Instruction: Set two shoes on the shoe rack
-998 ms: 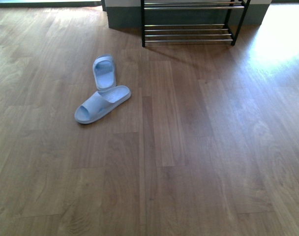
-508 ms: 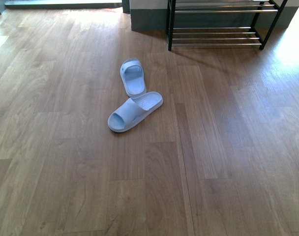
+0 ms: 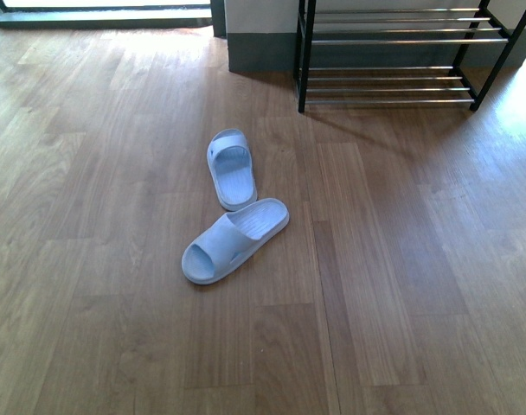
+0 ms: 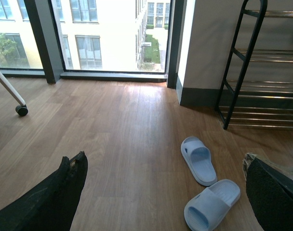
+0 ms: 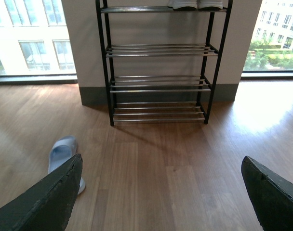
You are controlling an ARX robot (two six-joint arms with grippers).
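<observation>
The two shoes are pale blue slide sandals lying on the wooden floor. One shoe (image 3: 231,169) points away from me, and the other shoe (image 3: 234,240) lies slanted with its heel touching the first. The shoe rack (image 3: 388,60), with a black frame and chrome rods, stands against the wall at the back right. In the left wrist view my left gripper (image 4: 163,161) is open above the floor, with both shoes (image 4: 198,160) (image 4: 211,204) ahead between its fingers. My right gripper (image 5: 162,162) is open and faces the shoe rack (image 5: 158,82). One shoe (image 5: 62,149) shows beside its finger.
White-soled shoes (image 5: 194,5) stand on the rack's top shelf, cut off by the frame's edge. A grey-skirted wall (image 3: 259,47) is behind the rack. Floor-to-ceiling windows (image 4: 108,33) line the back. A caster wheel (image 4: 21,110) on a pale leg stands far off beside the left arm.
The front view has shifted. Both shoes and the rack now sit lower and further right in it, and more of the rack shows. The shoes keep the same arrangement.
</observation>
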